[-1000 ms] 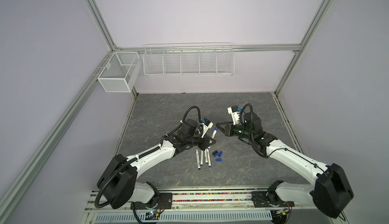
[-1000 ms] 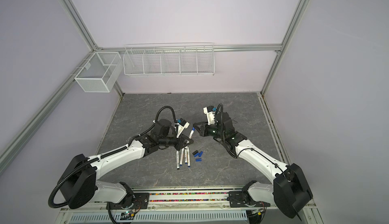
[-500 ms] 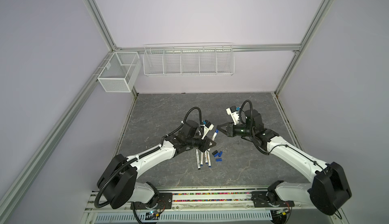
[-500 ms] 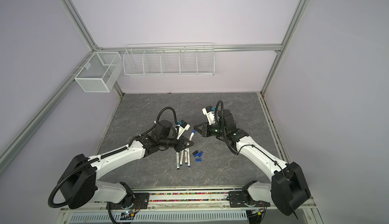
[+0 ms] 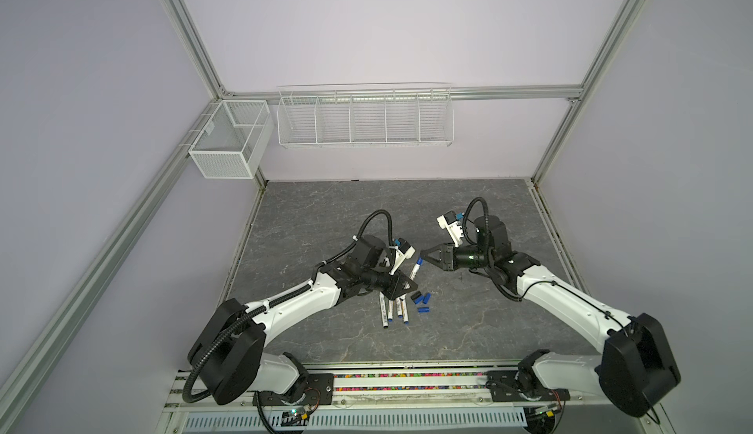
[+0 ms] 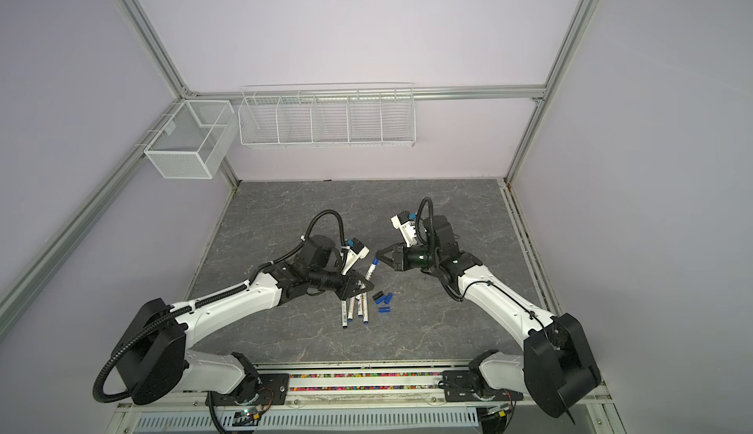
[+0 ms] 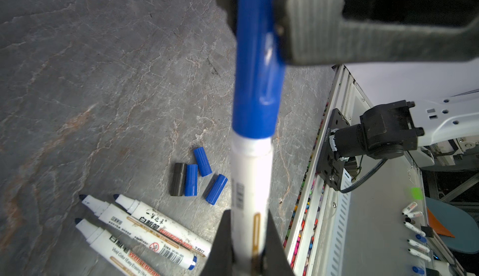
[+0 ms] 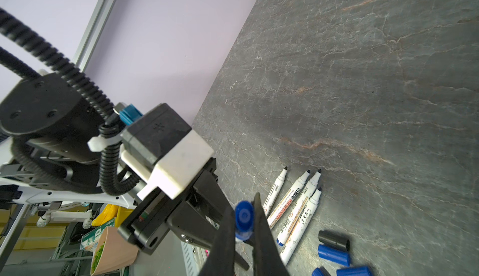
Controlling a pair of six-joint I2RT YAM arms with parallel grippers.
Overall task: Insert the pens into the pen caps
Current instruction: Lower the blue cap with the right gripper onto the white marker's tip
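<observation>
A white pen [image 7: 250, 184] is gripped by its barrel in my left gripper [image 7: 248, 238], which is shut on it. A blue pen cap [image 7: 256, 67] sits on the pen's tip end. My right gripper [image 8: 243, 217] is shut on that blue cap [image 8: 243, 216]. In both top views the two grippers meet at mid-table, left gripper [image 5: 410, 285] and right gripper [image 5: 421, 253], with the pen [image 6: 370, 271] between them. Several uncapped pens [image 8: 298, 210] lie side by side on the table. Beside them lie a black cap [image 7: 178, 175] and three loose blue caps [image 7: 191, 180].
The grey stone-patterned table [image 5: 326, 216] is walled on three sides. A white wire rack [image 5: 364, 118] hangs on the back wall and a mesh basket [image 5: 230, 138] on the left wall. The arms' base rail [image 5: 407, 379] runs along the front edge.
Hardly anything differs. The right wrist has sunk slightly, and the pen and cap stay between the two shut grippers.
</observation>
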